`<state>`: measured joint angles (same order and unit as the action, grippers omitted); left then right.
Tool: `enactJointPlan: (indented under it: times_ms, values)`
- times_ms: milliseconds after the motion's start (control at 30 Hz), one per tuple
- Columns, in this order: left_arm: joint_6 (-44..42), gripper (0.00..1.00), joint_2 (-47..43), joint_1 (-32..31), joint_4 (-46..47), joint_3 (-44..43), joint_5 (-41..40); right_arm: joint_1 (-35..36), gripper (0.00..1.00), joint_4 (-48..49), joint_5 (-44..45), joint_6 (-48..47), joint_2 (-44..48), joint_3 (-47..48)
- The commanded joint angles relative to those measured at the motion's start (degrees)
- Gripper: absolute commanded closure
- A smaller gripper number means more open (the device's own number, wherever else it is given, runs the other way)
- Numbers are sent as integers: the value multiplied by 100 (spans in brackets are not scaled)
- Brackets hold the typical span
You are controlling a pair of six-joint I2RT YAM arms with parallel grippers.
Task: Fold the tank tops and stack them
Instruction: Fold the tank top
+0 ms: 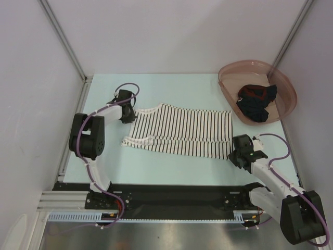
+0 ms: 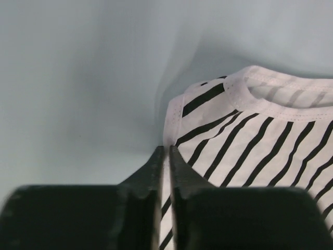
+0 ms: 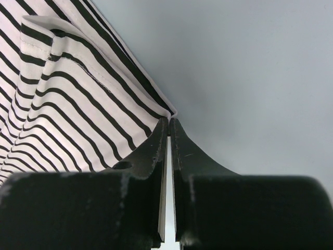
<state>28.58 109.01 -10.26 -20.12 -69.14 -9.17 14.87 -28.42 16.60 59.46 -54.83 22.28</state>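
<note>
Lying spread across the middle of the pale blue surface point(image 1: 156, 172), the striped tank top point(image 1: 182, 130) has its neckline and straps toward the left edge and its hem toward the right edge. The left hand point(image 1: 126, 115) sits at the far strap corner; its wrist view shows it pressed nearly together, with the white bound edge of the cloth pinched in the narrow slit. The right hand point(image 1: 237, 156) is at the near hem corner, on the side of the right edge, and is likewise clamped on the striped cloth, the hem's corner sitting right at its tips. Some fabric beside that corner is rumpled into folds. In the far right corner of the surface stands a pink basin point(image 1: 244, 75), almost touching the striped top, and the dark tank top point(image 1: 255, 101), with red parts showing, lies bunched inside it.
</note>
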Motion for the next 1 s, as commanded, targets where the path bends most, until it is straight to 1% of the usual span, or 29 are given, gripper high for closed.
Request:
enactJointPlan:
  times_ms: [0, 33, 100, 167, 300, 367, 467, 500, 733, 767, 800, 833, 867, 900, 933, 967]
  values:
    - [139, 94, 252, 77, 26, -178, 30, -11, 95, -111, -34, -49, 34, -66]
    - [174, 99, 200, 112, 34, -161, 3, -11, 95, -102, -60, -40, 25, -66]
    - [218, 100, 130, 225, 61, -56, 20, -2, 95, -102, -87, -57, 25, -66]
    - [183, 100, -2, 427, 113, 67, 108, 15, 96, -102, -113, -49, 42, -75]
    - [183, 100, -248, 832, 192, 383, 468, 331, 96, -111, 27, 135, 25, -101]
    - [209, 100, -468, 964, 289, 637, 486, 367, 96, -67, -34, 136, -28, -93]
    - [280, 100, -802, 1000, 421, 919, 407, 481, 97, 12, -113, 206, -151, -101]
    - [315, 100, -881, 1209, 465, 1120, 407, 542, 97, 39, -131, 241, -186, -119]
    - [324, 100, -1584, 1571, 641, 1755, 346, 1298, 97, -66, 79, 742, -344, -110]
    - [306, 100, -1646, 1597, 650, 1790, 354, 1403, 93, -75, 115, 786, -327, -110]
    - [298, 97, -1690, 1606, 667, 1851, 363, 1413, 89, -93, 124, 786, -318, -110]
    - [289, 93, -1760, 1606, 676, 1878, 381, 1422, 80, -84, 124, 743, -309, -93]
    - [254, 89, -1813, 1606, 702, 1896, 398, 1422, 76, -76, 133, 681, -283, -75]
    - [236, 81, -1857, 1606, 781, 1957, 407, 1422, 75, -145, 168, 637, -274, -40]
    - [227, 75, -1944, 1606, 781, 1975, 355, 1413, 66, -207, 281, 611, -239, 56]
    - [245, 66, -1997, 1606, 781, 2001, 285, 1422, 63, -251, 343, 550, -187, 100]
